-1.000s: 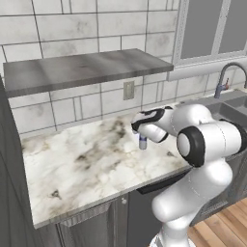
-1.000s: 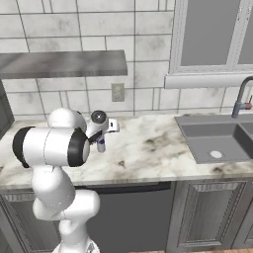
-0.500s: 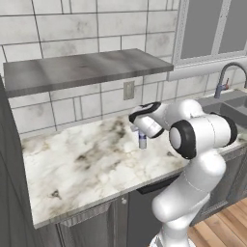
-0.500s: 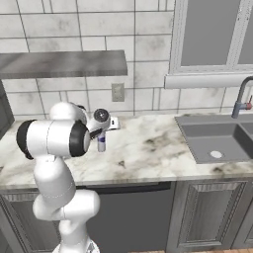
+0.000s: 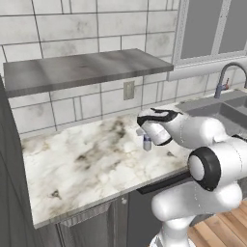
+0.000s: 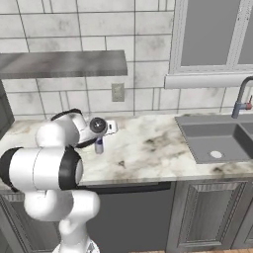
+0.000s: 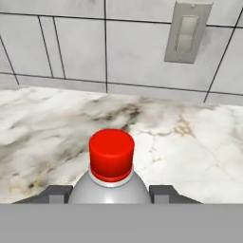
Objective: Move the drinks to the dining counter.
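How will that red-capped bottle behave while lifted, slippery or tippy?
The bottle looks smooth and rounded, so it may slip or rotate. The gripper is shut on its shoulder, below the red cap, so swing is probably small. It looks small, likely light.

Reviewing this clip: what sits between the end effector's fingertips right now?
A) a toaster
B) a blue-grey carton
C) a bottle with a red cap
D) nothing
C: the hand view shows the red-capped bottle held between the fingertips of the end effector, above the marble worktop.
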